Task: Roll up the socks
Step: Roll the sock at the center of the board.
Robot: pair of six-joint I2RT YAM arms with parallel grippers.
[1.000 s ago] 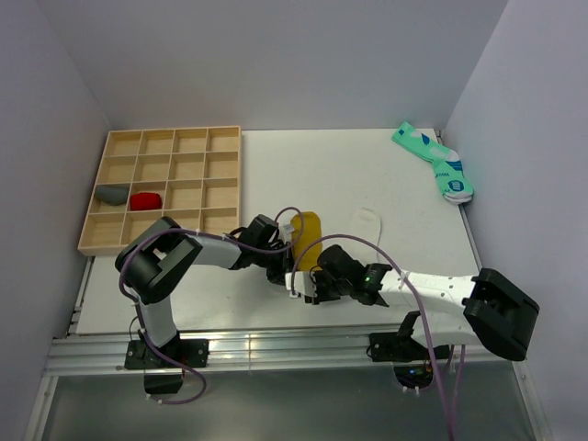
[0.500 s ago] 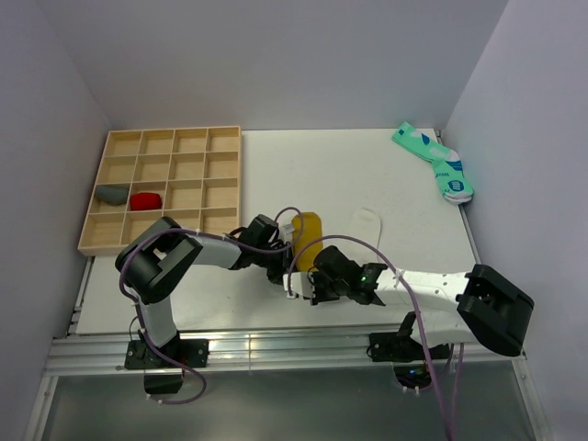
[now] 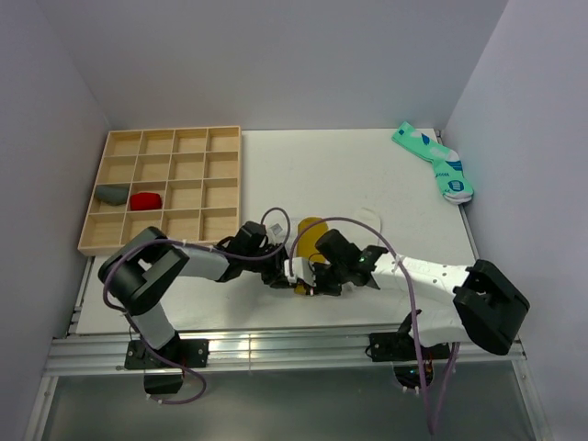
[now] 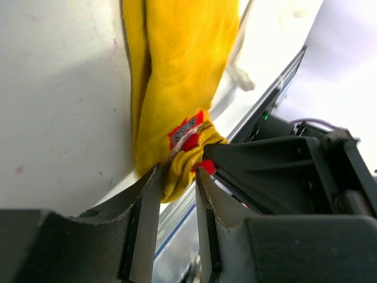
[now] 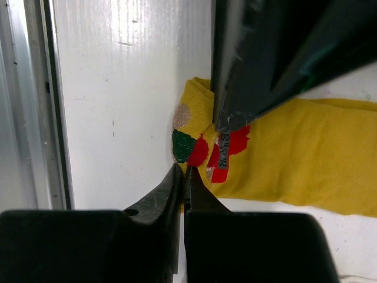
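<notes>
The mustard-yellow sock (image 3: 310,237) lies lengthwise near the table's front edge, its red-marked end (image 4: 187,137) bunched up. In the left wrist view my left gripper (image 4: 177,181) is open, and the sock's end sits between its fingertips (image 4: 148,197). From the other side my right gripper (image 5: 184,172) is shut, its tips pinching the edge of that same end (image 5: 194,147). In the top view both grippers (image 3: 280,276) (image 3: 312,281) meet over the sock's near end. Behind the right arm, part of the white sock (image 3: 367,218) shows.
A wooden compartment tray (image 3: 170,131) stands at the back left with a grey bundle (image 3: 113,194) and a red bundle (image 3: 145,200) in it. Teal patterned socks (image 3: 436,163) lie at the back right corner. The metal rail (image 3: 276,344) runs just below the grippers.
My left gripper has opened around the sock's end. My right gripper shut on that end.
</notes>
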